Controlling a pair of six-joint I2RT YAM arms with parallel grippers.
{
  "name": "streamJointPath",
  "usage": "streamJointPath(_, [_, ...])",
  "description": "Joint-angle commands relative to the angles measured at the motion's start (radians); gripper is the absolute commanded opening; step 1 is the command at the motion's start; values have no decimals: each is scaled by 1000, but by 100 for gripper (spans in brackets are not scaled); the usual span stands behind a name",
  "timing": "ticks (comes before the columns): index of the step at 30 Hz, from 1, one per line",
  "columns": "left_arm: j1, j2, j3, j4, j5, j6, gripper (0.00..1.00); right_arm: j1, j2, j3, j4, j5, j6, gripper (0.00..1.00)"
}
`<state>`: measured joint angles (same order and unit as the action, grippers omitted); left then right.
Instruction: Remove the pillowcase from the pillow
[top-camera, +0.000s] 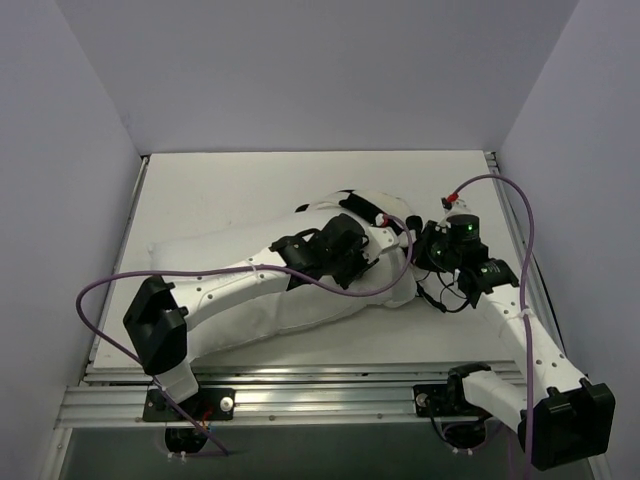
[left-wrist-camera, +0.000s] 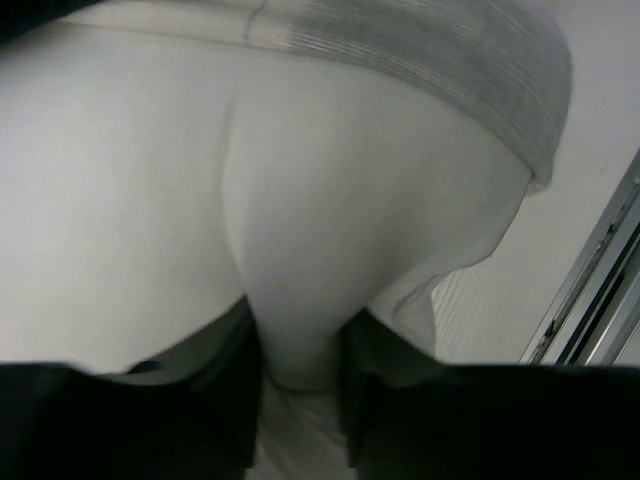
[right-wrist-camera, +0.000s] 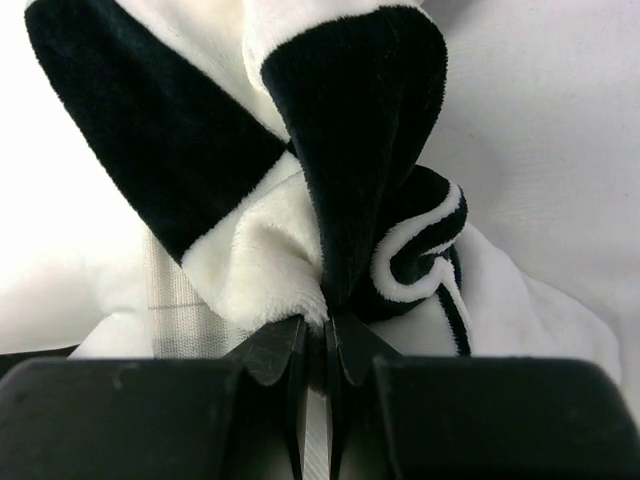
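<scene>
The plain white pillow (top-camera: 250, 305) lies slantwise across the table under my left arm. In the left wrist view a bulge of the pillow (left-wrist-camera: 330, 200) fills the gap between the dark fingers, and my left gripper (left-wrist-camera: 300, 350) pinches it from both sides. My left gripper (top-camera: 395, 232) sits at the pillow's right end. The black and white checkered pillowcase (right-wrist-camera: 350, 130) is bunched up there, and my right gripper (right-wrist-camera: 318, 335) is shut on a fold of it. The pillowcase's greyish ribbed lining (left-wrist-camera: 470, 70) rims the pillow's end. My right gripper (top-camera: 428, 247) stands just right of the pillow.
The white table (top-camera: 250, 185) is boxed in by pale walls on three sides. A metal rail (top-camera: 300, 395) runs along the near edge and another rail (top-camera: 505, 210) along the right side. Purple cables (top-camera: 95, 300) loop beside both arms.
</scene>
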<state>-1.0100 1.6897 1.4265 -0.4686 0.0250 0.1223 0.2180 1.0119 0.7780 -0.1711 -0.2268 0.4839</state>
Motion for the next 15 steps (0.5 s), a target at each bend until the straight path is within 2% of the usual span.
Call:
streamJointPath(1, [16,41,20,45,-123,-39,24,17,-27,26,25,-92,-21,0])
streamJointPath(3, [33,47,6,57,-132,-68,3,17,-39,26,22,-120,-34,0])
streamJointPath(11, [39,50,-5,99,-105,-110,2,47,-36,-14,80,-218,-31,14])
streamJointPath(14, [39,64,6,96,-103,-110,2,52,-48,-14,88,-235,-24,29])
streamJointPath(15, [39,65,6,97,-102,-110,2,53,-55,-13,90,-243,-27,38])
